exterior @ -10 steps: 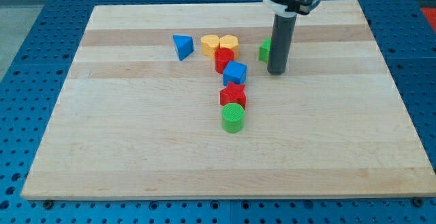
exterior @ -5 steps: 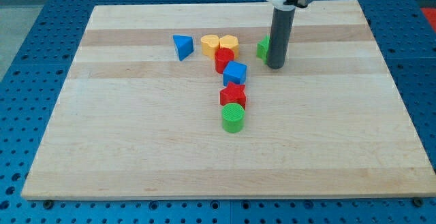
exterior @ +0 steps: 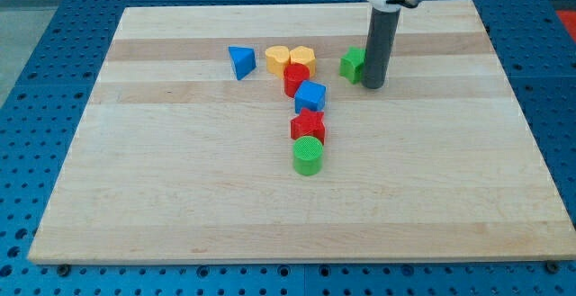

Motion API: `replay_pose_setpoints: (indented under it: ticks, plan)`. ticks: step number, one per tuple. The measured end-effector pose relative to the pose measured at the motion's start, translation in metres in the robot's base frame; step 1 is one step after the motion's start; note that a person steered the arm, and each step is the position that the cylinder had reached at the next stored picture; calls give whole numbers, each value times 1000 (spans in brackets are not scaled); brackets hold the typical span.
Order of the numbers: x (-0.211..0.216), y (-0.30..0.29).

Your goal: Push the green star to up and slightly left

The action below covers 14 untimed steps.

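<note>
The green star (exterior: 352, 64) lies on the wooden board (exterior: 180, 179) in the upper middle-right, partly hidden by my rod. My tip (exterior: 373, 85) rests on the board just right of and slightly below the star, touching or nearly touching its right side. The rod rises from there to the view's top.
Left of the star lie two yellow blocks (exterior: 278, 58) (exterior: 302, 58) and a blue triangle (exterior: 240, 62). Below them a chain runs down: a red block (exterior: 295, 77), a blue cube (exterior: 310, 96), a red star (exterior: 308, 125) and a green cylinder (exterior: 308, 156).
My tip has moved slightly toward the board's far edge and then a little to the right. The green star shows more now and sits about where it was. The other blocks have not moved.
</note>
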<state>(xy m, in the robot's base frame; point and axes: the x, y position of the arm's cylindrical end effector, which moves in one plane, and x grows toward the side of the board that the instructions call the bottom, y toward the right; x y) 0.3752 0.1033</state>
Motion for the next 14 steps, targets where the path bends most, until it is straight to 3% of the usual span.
replay_pose_setpoints:
  ticks: [5,9,11,14]
  plan:
    - [-6,0]
    - [-27,33]
    - [-27,-3]
    - [-21,-6]
